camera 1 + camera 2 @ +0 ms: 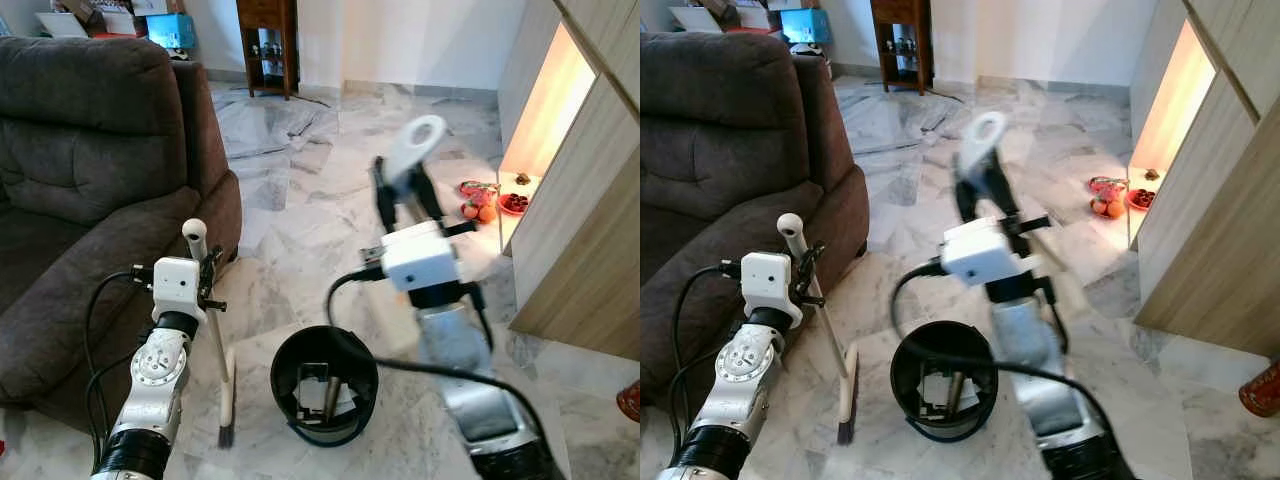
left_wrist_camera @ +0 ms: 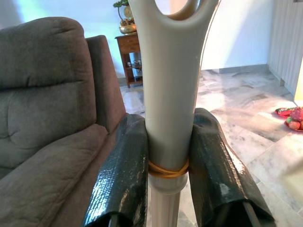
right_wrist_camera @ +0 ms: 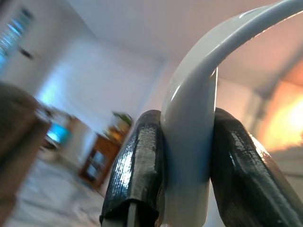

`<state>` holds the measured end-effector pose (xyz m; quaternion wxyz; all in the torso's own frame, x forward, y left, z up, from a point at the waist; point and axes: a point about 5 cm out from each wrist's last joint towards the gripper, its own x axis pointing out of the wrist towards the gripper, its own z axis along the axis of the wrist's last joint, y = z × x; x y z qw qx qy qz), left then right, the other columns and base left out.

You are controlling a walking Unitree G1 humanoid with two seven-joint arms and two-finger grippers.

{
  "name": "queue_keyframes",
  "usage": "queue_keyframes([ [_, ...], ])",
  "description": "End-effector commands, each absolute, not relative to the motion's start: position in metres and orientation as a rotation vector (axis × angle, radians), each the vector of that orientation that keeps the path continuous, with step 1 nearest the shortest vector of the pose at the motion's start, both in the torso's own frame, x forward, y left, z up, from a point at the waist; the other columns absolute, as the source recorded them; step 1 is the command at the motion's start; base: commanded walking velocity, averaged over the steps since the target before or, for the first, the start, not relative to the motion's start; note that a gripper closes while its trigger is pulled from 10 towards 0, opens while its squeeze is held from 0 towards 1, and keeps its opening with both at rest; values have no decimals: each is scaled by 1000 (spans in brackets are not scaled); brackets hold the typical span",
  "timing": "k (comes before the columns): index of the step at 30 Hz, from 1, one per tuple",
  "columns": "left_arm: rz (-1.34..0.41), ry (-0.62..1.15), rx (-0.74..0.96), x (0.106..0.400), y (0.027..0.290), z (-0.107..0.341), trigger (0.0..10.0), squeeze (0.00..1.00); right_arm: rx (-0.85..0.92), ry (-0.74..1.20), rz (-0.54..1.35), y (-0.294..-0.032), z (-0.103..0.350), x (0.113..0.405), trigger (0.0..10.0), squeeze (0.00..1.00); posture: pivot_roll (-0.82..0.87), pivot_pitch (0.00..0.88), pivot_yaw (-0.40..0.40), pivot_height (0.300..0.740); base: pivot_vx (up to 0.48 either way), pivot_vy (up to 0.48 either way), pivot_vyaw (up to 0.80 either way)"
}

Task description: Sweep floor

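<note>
The left gripper (image 2: 163,175) has its two black fingers (image 2: 124,175) clamped on the pale grey plastic handle of a long-handled broom (image 2: 165,94), just above a yellow rubber band. In the head views that broom (image 1: 215,340) stands nearly upright at lower left, its dark bristles down on the floor. The right gripper (image 3: 184,156) is closed on a white looped plastic handle (image 3: 189,109), raised at upper centre of the head view (image 1: 415,145); what that handle belongs to I cannot tell.

Between the arms, at lower centre, sits a round black bin (image 1: 325,385) with scraps inside. Judging from this, both tools are in hand and the sweeping stroke comes next: drawing the bristles across the floor towards a collecting point.

The floor is glossy grey-veined white marble tile (image 1: 300,210). A dark brown fabric armchair (image 1: 90,170) takes the left, a light wood cabinet (image 1: 590,230) the right, a dark wooden side table (image 1: 266,45) the top.
</note>
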<state>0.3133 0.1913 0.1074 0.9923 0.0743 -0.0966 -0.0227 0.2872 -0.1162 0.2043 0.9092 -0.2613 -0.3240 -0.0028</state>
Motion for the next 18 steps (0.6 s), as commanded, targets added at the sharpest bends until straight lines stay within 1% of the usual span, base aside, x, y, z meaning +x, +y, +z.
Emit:
queue_keyframes([
  [1, -61, -258, 162, 317, 189, 120, 10000, 0, -530, -649, -74, -131, 203, 292, 10000, 0, 29, 0, 43, 740, 0, 0, 0],
  [3, -62, -258, 162, 317, 189, 120, 10000, 0, -528, -639, -85, -135, 201, 293, 10000, 0, 29, 0, 43, 740, 0, 0, 0],
  [5, -68, -256, 157, 317, 188, 119, 10000, 0, -493, -550, -174, -159, 185, 297, 10000, 0, 28, 0, 42, 740, 0, 0, 0],
  [6, -71, -255, 156, 317, 187, 119, 10000, 0, -487, -534, -189, -164, 181, 297, 10000, 0, 28, 0, 42, 740, 0, 0, 0],
  [11, -78, -253, 154, 316, 186, 118, 10000, 0, -495, -450, -212, -182, 160, 296, 10000, 0, 31, 0, 41, 740, 0, 0, 0],
  [14, -94, -248, 149, 315, 185, 117, 10000, 0, -410, -378, -239, -195, 145, 294, 10000, 0, 27, 0, 42, 740, 0, 0, 0],
  [18, -102, -249, 146, 315, 184, 118, 10000, 0, -388, -354, -255, -200, 138, 294, 10000, 0, 26, 0, 43, 740, 0, 0, 0],
])
